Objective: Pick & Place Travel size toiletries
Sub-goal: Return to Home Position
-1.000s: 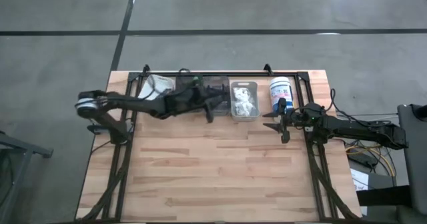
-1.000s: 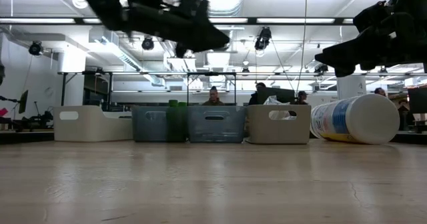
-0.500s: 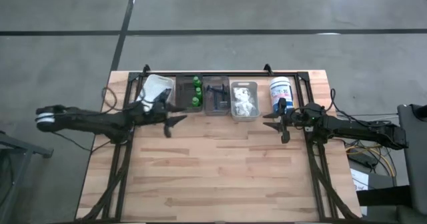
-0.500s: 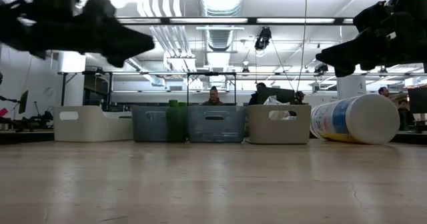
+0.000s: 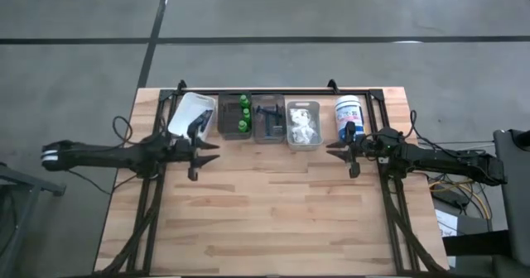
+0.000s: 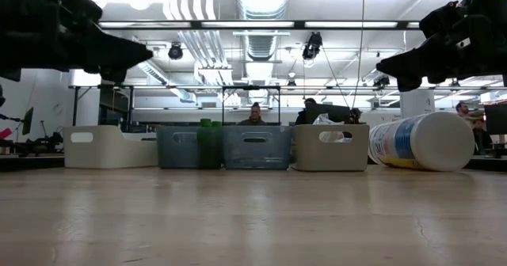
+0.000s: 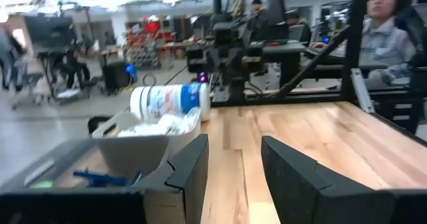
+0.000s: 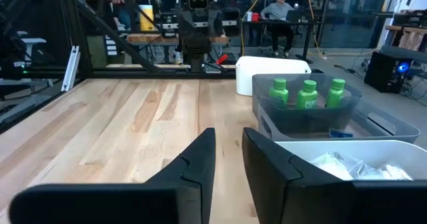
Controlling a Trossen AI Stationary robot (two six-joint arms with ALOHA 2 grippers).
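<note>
The left gripper (image 5: 207, 151) hovers over the counter (image 5: 265, 212) just in front of the row of bins, its jaws parted and holding nothing. Behind it sits the white bin (image 5: 189, 111). Next along, a grey see-through bin (image 5: 226, 119) holds three green bottles (image 8: 307, 94) standing upright. The dark bin (image 5: 267, 134) beside it has a blue razor (image 7: 100, 178) lying inside. Touching that, a pale bin (image 5: 290, 142) carries clear packets (image 5: 303, 127) with white contents. A white tub (image 6: 428, 142) with a blue label lies on its side, just past the bins. The right gripper (image 5: 333, 150) hangs near the tub, jaws apart and empty.
</note>
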